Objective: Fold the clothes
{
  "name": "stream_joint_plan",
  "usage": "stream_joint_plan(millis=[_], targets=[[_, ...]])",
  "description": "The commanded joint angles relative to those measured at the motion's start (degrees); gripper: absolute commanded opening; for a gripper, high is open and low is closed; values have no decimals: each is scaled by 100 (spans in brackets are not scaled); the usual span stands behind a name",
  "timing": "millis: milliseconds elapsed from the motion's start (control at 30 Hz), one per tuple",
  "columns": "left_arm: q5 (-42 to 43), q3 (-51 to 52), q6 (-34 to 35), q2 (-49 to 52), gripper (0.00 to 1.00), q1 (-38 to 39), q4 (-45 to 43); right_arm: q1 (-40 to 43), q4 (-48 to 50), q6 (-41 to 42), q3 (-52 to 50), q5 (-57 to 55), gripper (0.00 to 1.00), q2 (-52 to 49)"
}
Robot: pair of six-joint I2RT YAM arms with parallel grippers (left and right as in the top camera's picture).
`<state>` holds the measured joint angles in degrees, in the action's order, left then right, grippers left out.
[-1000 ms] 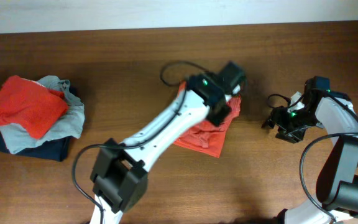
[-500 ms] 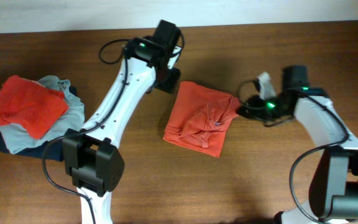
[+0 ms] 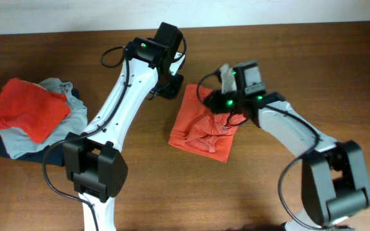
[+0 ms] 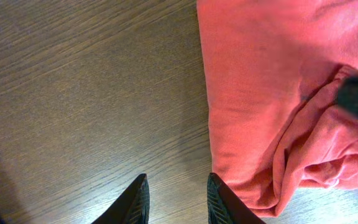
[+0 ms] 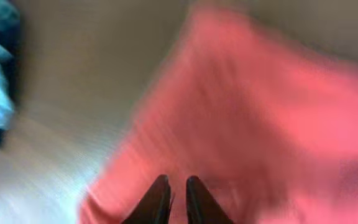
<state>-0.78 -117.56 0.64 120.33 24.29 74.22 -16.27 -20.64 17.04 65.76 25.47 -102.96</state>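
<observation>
An orange-red T-shirt (image 3: 201, 135) lies bunched mid-way along the table (image 3: 313, 51); the left gripper (image 4: 177, 198) hangs parted and empty beside its edge, and the right gripper (image 5: 178, 196), nearly shut, moves above the shirt, probably to fold the rumpled corner over.

Finding: no text, label, brand, number or sign can be read in any view.

The orange-red T-shirt (image 3: 201, 131) shows plain creased cloth from overhead and from the left wrist camera (a small pale fleck among its folds is too small to make out). No lettering or tag on it can be read as it lies.

The right wrist view is blurred, and nothing can be read there.

The pile of garments (image 3: 34, 119) at the table's left end shows bare red, grey-blue and navy cloth with no readable print.
</observation>
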Motion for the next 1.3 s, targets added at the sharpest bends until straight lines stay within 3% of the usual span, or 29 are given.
stream_joint_plan(millis=[0,100,200,400,467,633,767,867,1000,1133,1267], targets=[[79,-52,-31,-20,31,-24,15,-17,-848,149,22,-284,15,-94],[39,-52,-50,-20,31,-46,22,63,-2424,-72,39,-308,11,13],[44,-52,-52,-20,32,-46,24,118,-3298,-514,44,-433,9,216],[127,-52,-485,-17,56,-39,0,131,-3915,-612,48,-1165,9,918],[275,-52,-511,-17,58,-39,-2,131,-3805,-610,48,-1178,9,1137],[887,-52,-549,61,56,-39,-105,131,-2677,-597,48,-1113,15,1543],[850,-50,-546,129,36,-46,-251,44,-2072,-446,39,-846,15,804],[848,-52,-546,129,35,-46,-306,-39,-2420,-824,42,-208,15,313],[850,-52,-549,129,35,-46,-260,-151,-3971,-1803,42,197,11,85],[852,-52,-549,129,36,-46,-269,-90,-4597,-1784,48,-557,11,442],[1043,-50,-549,162,45,-17,-308,240,-4212,-1091,48,-1353,12,964]])
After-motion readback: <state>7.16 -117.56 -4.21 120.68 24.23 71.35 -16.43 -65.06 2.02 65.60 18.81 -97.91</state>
